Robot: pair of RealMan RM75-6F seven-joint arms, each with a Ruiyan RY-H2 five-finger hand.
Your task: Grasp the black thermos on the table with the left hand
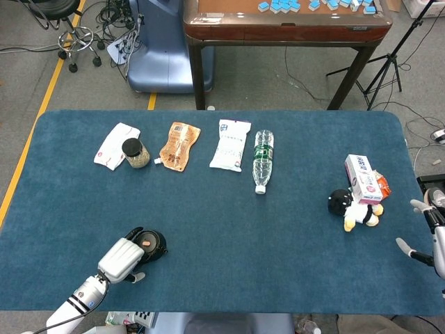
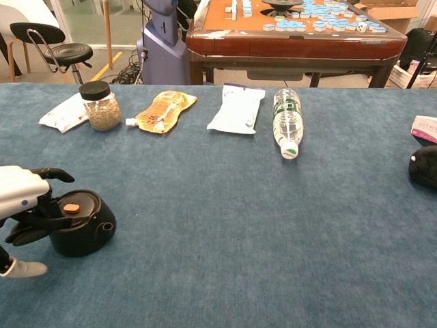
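The black thermos (image 1: 151, 243) (image 2: 85, 225) is a squat dark vessel with an orange button on its lid, standing near the table's front left. My left hand (image 1: 122, 257) (image 2: 24, 198) sits against its left side. The fingers are spread, with one lying across the lid, one reaching above it, and the thumb low and apart from the body. It does not clasp the thermos. My right hand (image 1: 431, 233) hovers at the table's right edge with fingers apart, holding nothing.
Along the far side lie a white packet (image 1: 115, 145), a black-lidded jar (image 1: 135, 153) (image 2: 100, 106), an orange pouch (image 1: 179, 146), a white bag (image 1: 230, 144) and a water bottle (image 1: 263, 160). A plush toy (image 1: 351, 209) and a pink box (image 1: 363, 179) sit at right.
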